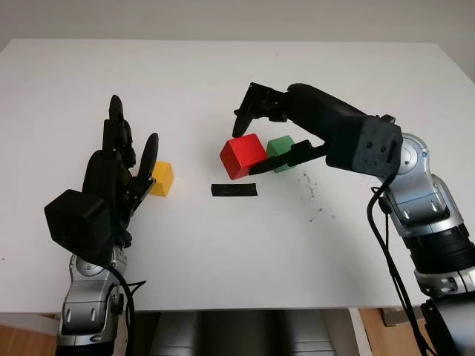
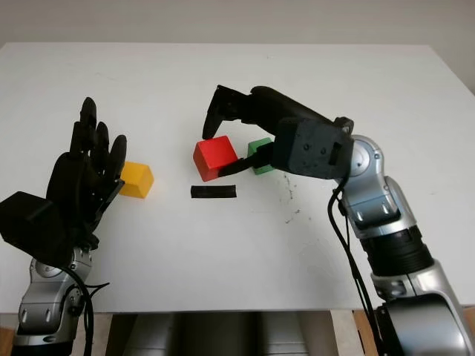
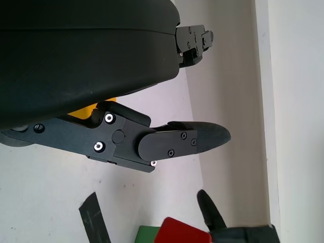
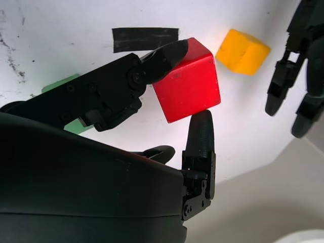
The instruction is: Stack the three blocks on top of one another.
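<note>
Red block (image 1: 243, 155), rigid and probably light, with smooth flat faces best pinched on two opposite sides; right hand (image 1: 269, 133) reaches in from the right and clamps it so, thumb under one face, fingers (image 4: 167, 54) over the other; block beside the green block (image 1: 280, 152), whether lifted cannot be told; yellow block (image 1: 162, 178) apart on the counter (image 1: 223, 67); left hand (image 1: 119, 174) open, level, raised well higher than the yellow block.

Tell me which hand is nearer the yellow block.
Left. The left hand is open near the yellow block, its fingers raised clear of it. The right hand is farther off across the table, shut on the red block.
</note>
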Robot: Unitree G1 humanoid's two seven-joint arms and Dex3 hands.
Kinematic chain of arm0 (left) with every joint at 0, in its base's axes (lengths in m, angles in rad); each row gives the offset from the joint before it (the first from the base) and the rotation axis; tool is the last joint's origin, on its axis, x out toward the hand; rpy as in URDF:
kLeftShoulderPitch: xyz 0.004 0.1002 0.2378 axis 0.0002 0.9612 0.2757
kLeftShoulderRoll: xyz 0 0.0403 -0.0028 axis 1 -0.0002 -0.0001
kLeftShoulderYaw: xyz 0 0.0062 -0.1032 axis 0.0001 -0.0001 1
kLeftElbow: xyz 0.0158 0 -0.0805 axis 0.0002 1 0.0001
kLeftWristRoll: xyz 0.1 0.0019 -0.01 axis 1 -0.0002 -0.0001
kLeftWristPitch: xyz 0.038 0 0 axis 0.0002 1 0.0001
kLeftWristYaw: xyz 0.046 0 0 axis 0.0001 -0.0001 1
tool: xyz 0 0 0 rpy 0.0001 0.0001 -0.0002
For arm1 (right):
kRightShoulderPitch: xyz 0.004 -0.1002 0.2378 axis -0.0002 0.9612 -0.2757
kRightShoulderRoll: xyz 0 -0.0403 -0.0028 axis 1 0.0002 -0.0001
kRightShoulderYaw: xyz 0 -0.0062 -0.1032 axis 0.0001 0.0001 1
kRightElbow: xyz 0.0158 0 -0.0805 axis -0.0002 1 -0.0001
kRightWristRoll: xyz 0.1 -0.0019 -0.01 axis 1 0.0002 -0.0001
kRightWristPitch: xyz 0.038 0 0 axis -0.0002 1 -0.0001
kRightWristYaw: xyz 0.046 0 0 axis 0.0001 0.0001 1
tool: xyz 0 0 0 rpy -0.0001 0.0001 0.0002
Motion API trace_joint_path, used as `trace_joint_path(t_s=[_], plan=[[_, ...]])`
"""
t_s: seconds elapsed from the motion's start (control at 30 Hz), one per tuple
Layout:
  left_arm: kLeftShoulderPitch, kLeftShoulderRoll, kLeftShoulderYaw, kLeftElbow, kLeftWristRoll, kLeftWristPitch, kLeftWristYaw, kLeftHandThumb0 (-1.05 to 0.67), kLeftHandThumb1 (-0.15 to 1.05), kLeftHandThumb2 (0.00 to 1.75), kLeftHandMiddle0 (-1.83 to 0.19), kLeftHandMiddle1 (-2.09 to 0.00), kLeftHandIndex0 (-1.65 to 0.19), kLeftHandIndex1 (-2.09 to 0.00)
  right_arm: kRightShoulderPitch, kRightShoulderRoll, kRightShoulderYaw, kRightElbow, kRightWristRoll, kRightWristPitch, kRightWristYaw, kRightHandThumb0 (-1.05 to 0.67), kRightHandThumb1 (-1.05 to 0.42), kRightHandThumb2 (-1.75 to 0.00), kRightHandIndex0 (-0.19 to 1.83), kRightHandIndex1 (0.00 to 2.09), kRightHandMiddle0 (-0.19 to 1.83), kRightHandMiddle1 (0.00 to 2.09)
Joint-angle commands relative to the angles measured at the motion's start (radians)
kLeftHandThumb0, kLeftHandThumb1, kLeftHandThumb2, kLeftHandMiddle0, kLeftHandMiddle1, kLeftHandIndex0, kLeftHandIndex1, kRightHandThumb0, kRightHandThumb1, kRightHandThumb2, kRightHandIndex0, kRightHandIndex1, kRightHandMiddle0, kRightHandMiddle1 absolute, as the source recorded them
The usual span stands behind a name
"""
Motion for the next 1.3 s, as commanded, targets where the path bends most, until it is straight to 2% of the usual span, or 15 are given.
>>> trace_joint_path(t_s=[0.0, 0.13, 0.53, 0.7, 1.27], plan=[[-0.011, -0.006, -0.004, -0.007, 0.002, -0.004, 0.004, -0.58, 1.05, 0.46, 0.15, -0.05, 0.14, -0.05, -0.046, 0.009, 0.007, 0.031, -0.006, -0.018, 0.011, -0.42, -0.93, -0.06, 0.38, 0.06, 0.35, 1.69], [-0.011, -0.007, -0.002, -0.005, -0.003, -0.019, 0.004, -0.59, 1.05, 0.50, 0.16, -0.05, 0.14, -0.05, -0.085, 0.014, 0.032, 0.097, -0.027, -0.029, 0.039, -0.43, -0.93, -0.06, 0.37, 0.06, 0.33, 1.67], [-0.013, -0.008, 0.001, 0.004, -0.027, -0.032, -0.002, -0.64, 1.05, 0.50, 0.18, -0.05, 0.15, -0.05, -0.136, 0.035, 0.076, 0.266, -0.085, -0.178, 0.053, -0.46, -0.94, -0.06, 0.38, 0.06, 0.36, 1.72], [-0.011, -0.009, -0.002, 0.000, -0.027, -0.031, -0.001, -0.64, 1.05, 0.50, 0.17, -0.05, 0.15, -0.05, -0.134, 0.060, 0.083, 0.300, -0.097, -0.174, 0.049, -0.44, -0.93, -0.05, 0.38, 0.05, 0.37, 1.76], [-0.005, -0.007, -0.004, -0.007, -0.012, -0.026, 0.005, -0.63, 1.05, 0.50, 0.17, -0.05, 0.15, -0.05, -0.164, 0.109, 0.098, 0.477, -0.149, -0.270, -0.025, -0.44, -0.93, -0.06, 0.38, 0.05, 0.34, 1.82]])
